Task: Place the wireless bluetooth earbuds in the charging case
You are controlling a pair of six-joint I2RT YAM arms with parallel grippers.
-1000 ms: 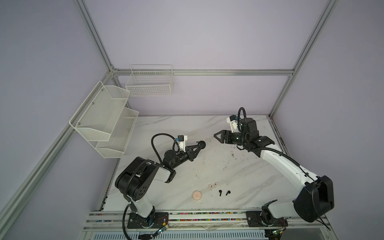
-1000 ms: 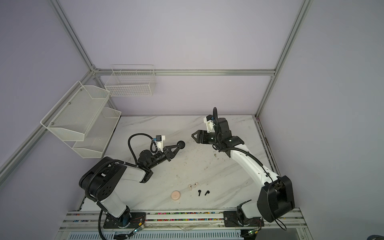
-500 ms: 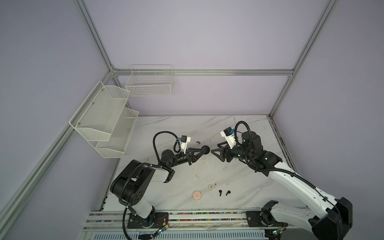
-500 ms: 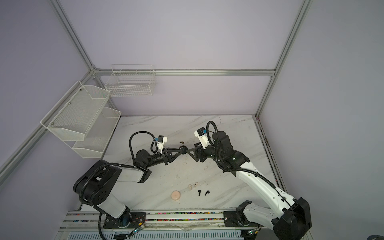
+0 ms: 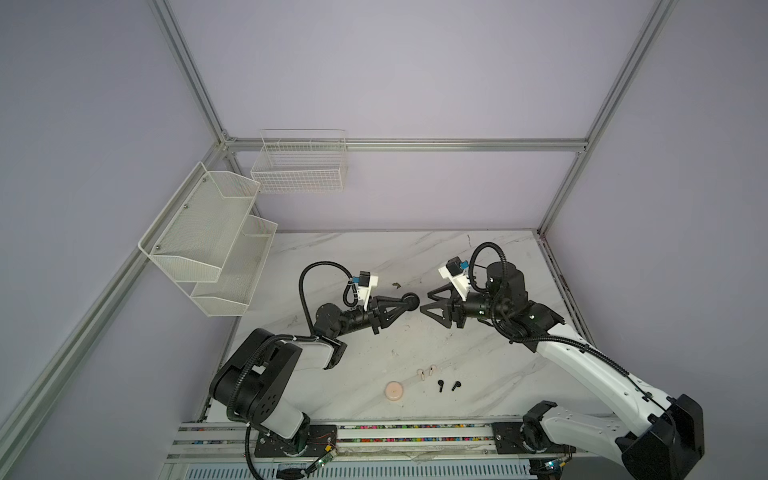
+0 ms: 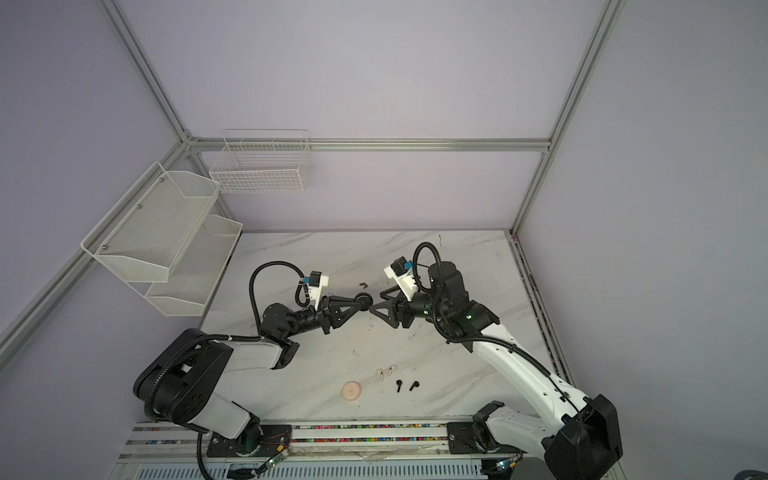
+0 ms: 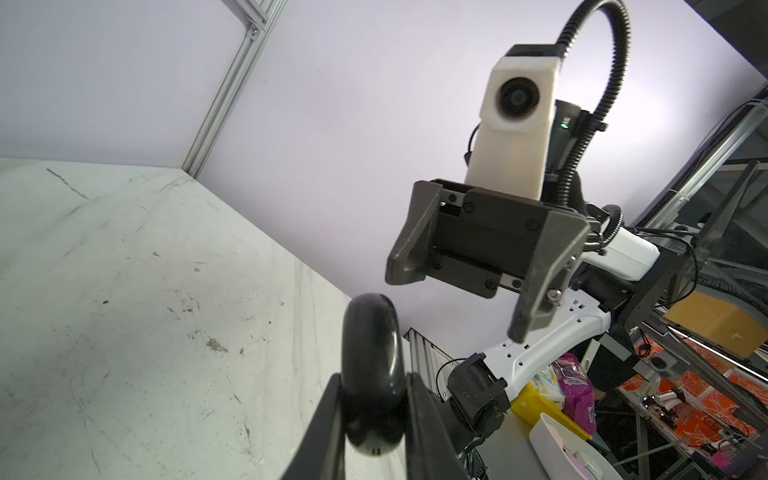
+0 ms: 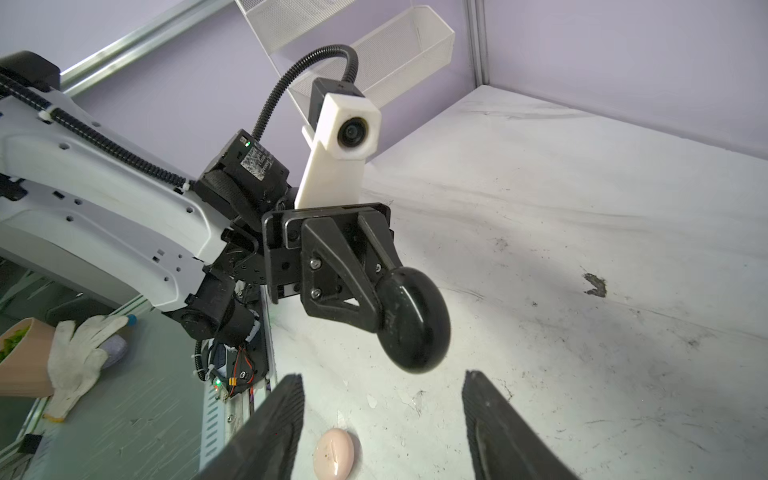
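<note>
In both top views my left gripper [image 5: 405, 305] [image 6: 358, 305] is shut on a black round charging case [image 5: 410, 300] [image 6: 364, 300], held above the middle of the table. The left wrist view shows the case [image 7: 372, 374] edge-on between the two fingers. My right gripper [image 5: 426, 302] [image 6: 375, 303] faces it from the right, open and empty, with its tips just short of the case [image 8: 415, 320]. Two pale pink earbuds [image 5: 421, 375] [image 5: 433, 368] and two black earbuds [image 5: 440, 385] [image 5: 456, 385] lie near the front edge. A closed pale pink case [image 5: 394, 391] [image 8: 334, 453] lies to their left.
White mesh shelves [image 5: 208, 241] hang on the left wall and a wire basket [image 5: 299, 166] on the back wall. A dark speck of debris [image 5: 395, 285] lies on the marble table [image 5: 374, 257] behind the grippers. A rail [image 5: 374, 428] runs along the front edge.
My right gripper has swung down and to the left until it faces the black case, its jaws a little narrower. The left gripper has moved the case slightly towards the middle.
</note>
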